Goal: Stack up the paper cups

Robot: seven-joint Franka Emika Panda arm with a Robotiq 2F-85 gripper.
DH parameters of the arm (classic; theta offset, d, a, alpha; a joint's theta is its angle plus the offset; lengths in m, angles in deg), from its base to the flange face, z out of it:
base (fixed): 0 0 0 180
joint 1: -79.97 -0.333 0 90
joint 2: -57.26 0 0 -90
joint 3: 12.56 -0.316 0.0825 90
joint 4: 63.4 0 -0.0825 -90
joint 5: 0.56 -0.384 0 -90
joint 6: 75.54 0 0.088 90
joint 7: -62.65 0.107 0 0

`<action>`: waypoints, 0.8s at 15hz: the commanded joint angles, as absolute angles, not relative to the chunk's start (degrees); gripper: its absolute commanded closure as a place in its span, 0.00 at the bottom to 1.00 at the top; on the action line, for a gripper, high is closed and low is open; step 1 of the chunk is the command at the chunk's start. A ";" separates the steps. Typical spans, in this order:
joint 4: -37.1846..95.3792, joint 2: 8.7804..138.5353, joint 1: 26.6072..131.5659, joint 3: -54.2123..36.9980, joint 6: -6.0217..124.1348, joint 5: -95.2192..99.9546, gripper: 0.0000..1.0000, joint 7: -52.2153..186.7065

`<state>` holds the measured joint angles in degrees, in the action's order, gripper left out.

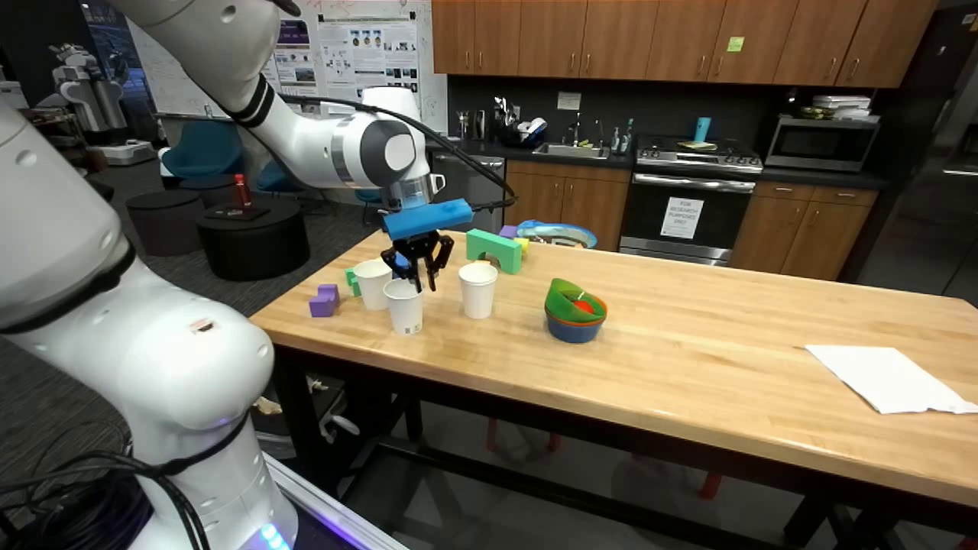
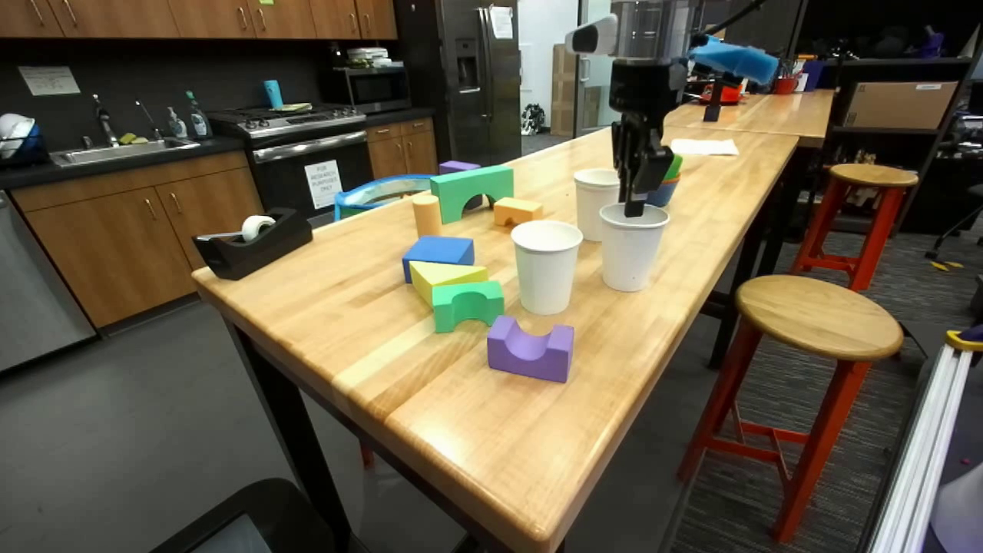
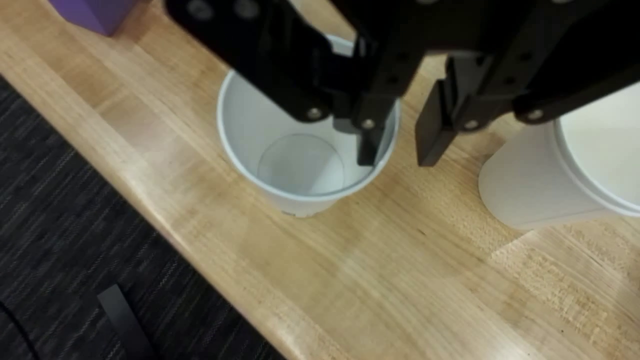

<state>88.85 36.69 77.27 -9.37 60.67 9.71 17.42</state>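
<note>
Downward points my black two-fingered pincer, tips apart, one over the mouth of a tapered white paper cup, one outside the rim; a second white cup and a third white cup stand nearby, all upright on the pale wooden table.

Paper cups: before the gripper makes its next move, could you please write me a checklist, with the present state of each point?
1. Gripper open: ok.
2. Fingers on either side of the wall of the cup beneath: ok by the wrist view, one over the mouth, one outside.
3. Fingers low enough to grip: cannot tell.
4. That cup empty: ok, its bare bottom shows in the wrist view.
5. Other cups upright and apart from it: ok.
6. Ready to lift: not ok, the wall is not yet pinched.
</note>
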 commanded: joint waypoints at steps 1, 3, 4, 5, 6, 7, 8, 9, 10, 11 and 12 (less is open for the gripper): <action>89.27 35.68 76.92 -9.30 60.03 10.32 1.00 17.89; 89.06 35.73 76.72 -9.15 59.61 9.89 1.00 17.49; 88.87 35.62 76.53 -9.03 59.25 9.54 0.99 17.11; 88.70 35.55 76.37 -8.94 58.90 9.24 0.99 16.79; 88.38 35.33 76.05 -8.77 58.28 8.61 0.99 16.27; 88.14 35.04 75.82 -8.75 57.77 8.22 0.99 15.94; 87.86 34.69 75.70 -8.92 57.21 8.26 0.99 15.92; 87.55 34.26 75.50 -9.07 56.63 8.34 0.99 15.94; 87.17 33.93 75.26 -9.18 56.08 8.38 0.99 15.95; 86.67 33.53 74.88 -9.11 55.32 8.10 0.99 15.60; 86.03 32.98 74.33 -8.84 54.31 7.42 0.99 14.86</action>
